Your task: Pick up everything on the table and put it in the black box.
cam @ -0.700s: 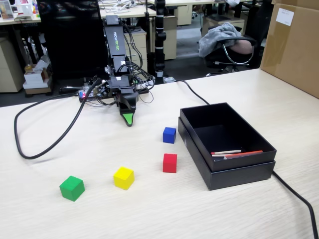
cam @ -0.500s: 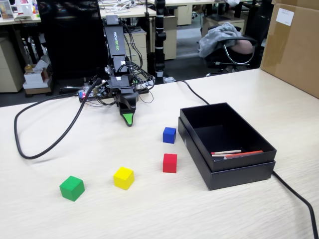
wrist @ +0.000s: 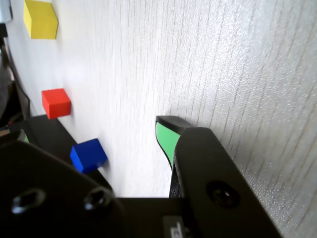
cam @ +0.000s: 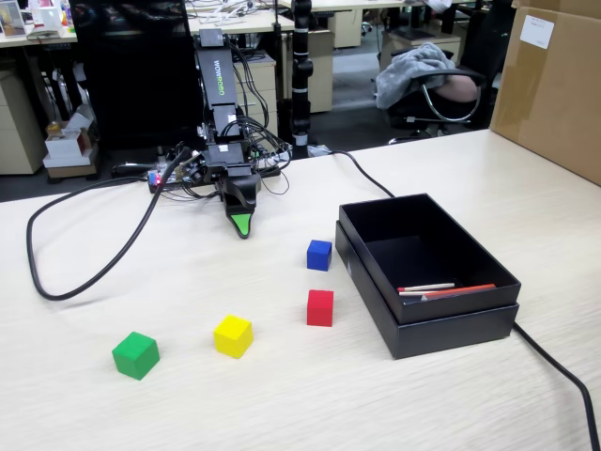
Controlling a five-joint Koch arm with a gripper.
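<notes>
Four cubes lie on the pale wood table (cam: 282, 404): green (cam: 135, 355), yellow (cam: 232, 335), red (cam: 319, 307) and blue (cam: 318, 255). The black box (cam: 451, 334) stands to their right, close to the red and blue cubes. My gripper (cam: 242, 225) points down at the table near the arm's base, behind the cubes and touching none. In the wrist view the gripper (wrist: 94, 130) is closed, with nothing between its green-padded jaws. That view also shows the yellow cube (wrist: 40, 19), red cube (wrist: 55, 102) and blue cube (wrist: 88, 154) at the left. The green cube is out of the wrist view.
Thin red and white sticks (cam: 441, 289) lie inside the black box. A black cable (cam: 84, 272) loops over the table at the left, and another cable (cam: 554, 366) runs off past the box. A big cardboard box (cam: 554, 85) stands at the back right.
</notes>
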